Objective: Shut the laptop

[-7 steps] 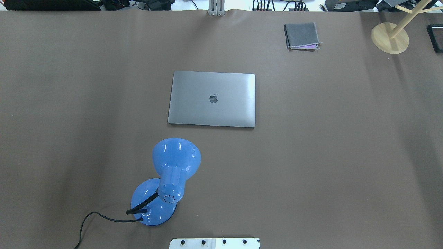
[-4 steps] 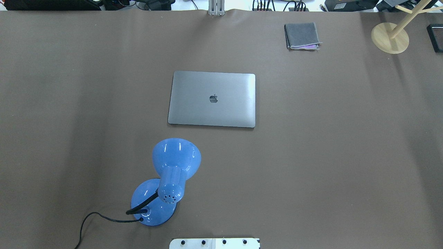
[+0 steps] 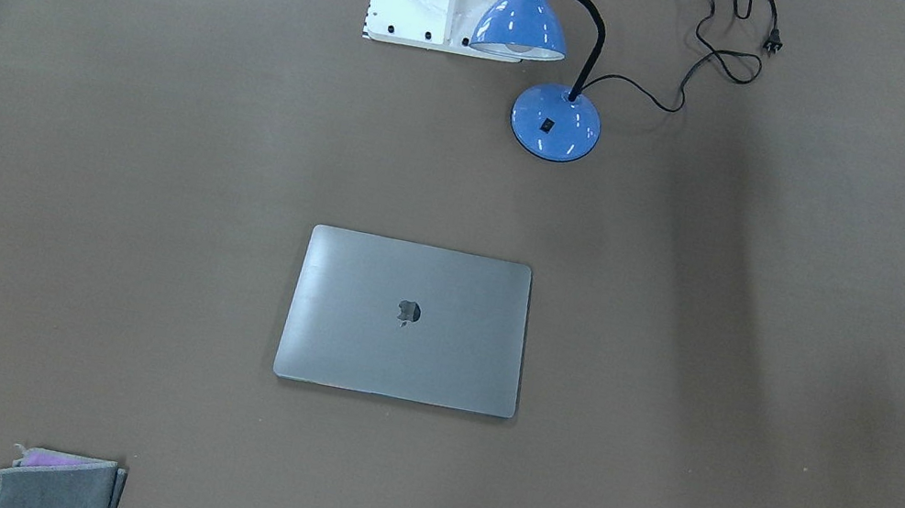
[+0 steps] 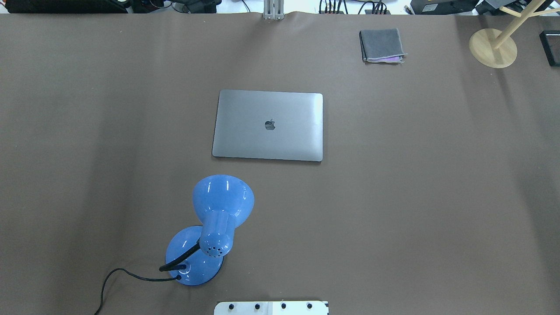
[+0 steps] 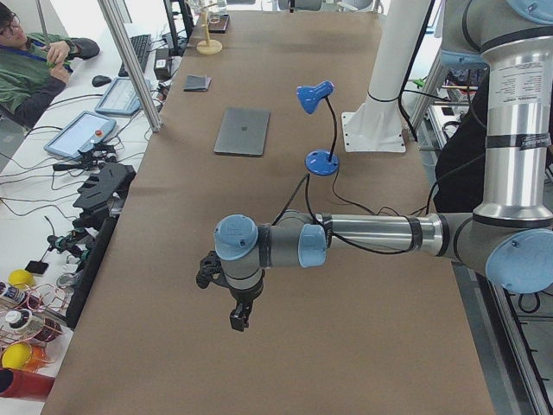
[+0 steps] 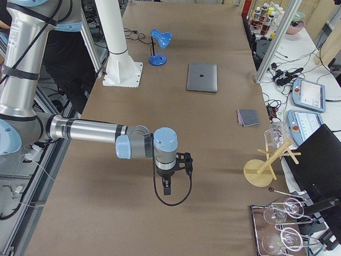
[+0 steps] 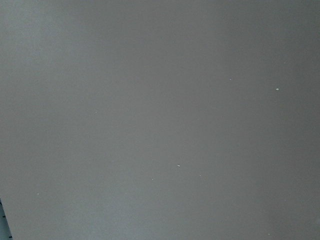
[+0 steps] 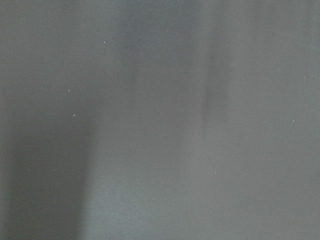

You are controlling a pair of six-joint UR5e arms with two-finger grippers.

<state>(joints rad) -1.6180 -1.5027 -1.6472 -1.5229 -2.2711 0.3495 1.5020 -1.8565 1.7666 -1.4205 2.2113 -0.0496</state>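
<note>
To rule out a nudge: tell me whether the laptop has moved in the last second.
No. In the overhead view the laptop lies shut in the same spot, unchanged against the blue desk lamp and the folded grey cloth.

Brown table (image 4: 437, 197): laptop (image 4: 268, 125) flat at centre, lid down; blue lamp (image 4: 223, 199) near left; folded cloth (image 4: 381, 45) far right; wooden stand (image 4: 492, 49) far-right corner.
</note>
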